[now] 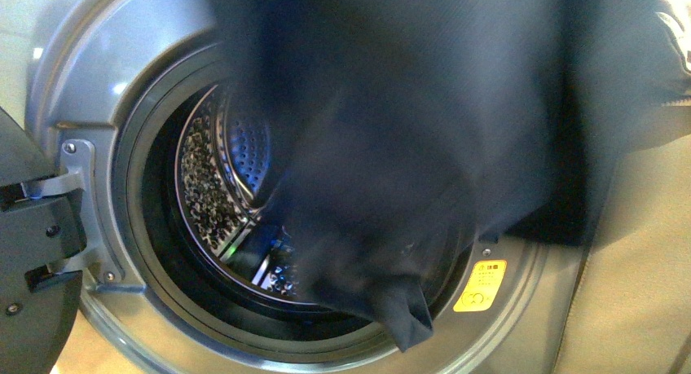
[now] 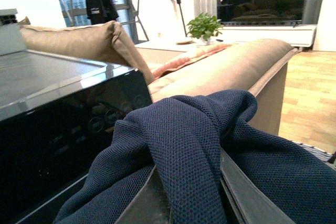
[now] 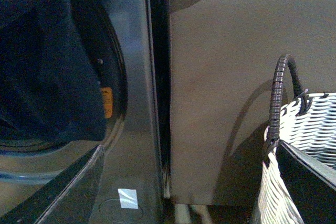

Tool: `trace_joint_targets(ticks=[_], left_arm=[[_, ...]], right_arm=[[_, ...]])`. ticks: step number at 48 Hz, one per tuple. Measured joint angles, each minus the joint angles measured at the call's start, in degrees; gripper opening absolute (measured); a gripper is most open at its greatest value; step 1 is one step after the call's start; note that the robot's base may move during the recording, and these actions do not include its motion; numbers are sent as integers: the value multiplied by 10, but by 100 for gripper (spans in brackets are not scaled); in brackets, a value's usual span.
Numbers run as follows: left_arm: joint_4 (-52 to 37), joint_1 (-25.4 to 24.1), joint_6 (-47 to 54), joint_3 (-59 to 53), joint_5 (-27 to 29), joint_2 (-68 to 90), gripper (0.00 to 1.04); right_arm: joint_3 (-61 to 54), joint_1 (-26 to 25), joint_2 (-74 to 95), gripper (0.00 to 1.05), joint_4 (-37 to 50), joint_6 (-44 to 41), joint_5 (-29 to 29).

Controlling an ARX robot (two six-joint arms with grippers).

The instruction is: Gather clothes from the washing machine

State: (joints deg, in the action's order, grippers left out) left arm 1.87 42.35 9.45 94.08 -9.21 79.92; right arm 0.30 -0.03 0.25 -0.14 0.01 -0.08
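The clothes [image 1: 407,146], a dark navy garment, hang limp in front of the washing machine [image 1: 106,64], covering the upper right of its round opening. The perforated steel drum [image 1: 220,170] shows at the left of the opening. In the left wrist view my left gripper [image 2: 194,200] is shut on a fold of the navy mesh clothes [image 2: 184,129], above the machine's black control panel [image 2: 63,129]. The right wrist view shows the clothes [image 3: 42,66] against the grey washing machine front [image 3: 134,129]. My right gripper [image 3: 189,182] is open and holds nothing. Neither gripper shows in the front view.
The open porthole door [image 1: 33,260] juts out at the left. A yellow sticker [image 1: 479,285] sits at the lower right of the opening. A woven grey-and-white basket [image 3: 299,145] with a dark handle stands beside a beige sofa panel [image 3: 220,77], to the machine's right. Beige cushions [image 2: 226,66] lie behind the machine.
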Motion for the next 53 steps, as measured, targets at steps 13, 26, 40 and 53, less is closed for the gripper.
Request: trace_joint_targets(ticks=[13, 26, 40, 53], left_arm=[[42, 49, 3, 95, 3, 48, 12], [42, 54, 7, 102, 2, 48, 12], [43, 53, 9, 102, 7, 48, 12], [43, 54, 9, 102, 6, 48, 12]], right_arm=[[0, 0, 0, 97, 0, 0, 0], [0, 0, 0, 97, 0, 0, 0], [75, -194, 121, 97, 146, 270, -466], [214, -296, 249, 97, 359, 389, -612]])
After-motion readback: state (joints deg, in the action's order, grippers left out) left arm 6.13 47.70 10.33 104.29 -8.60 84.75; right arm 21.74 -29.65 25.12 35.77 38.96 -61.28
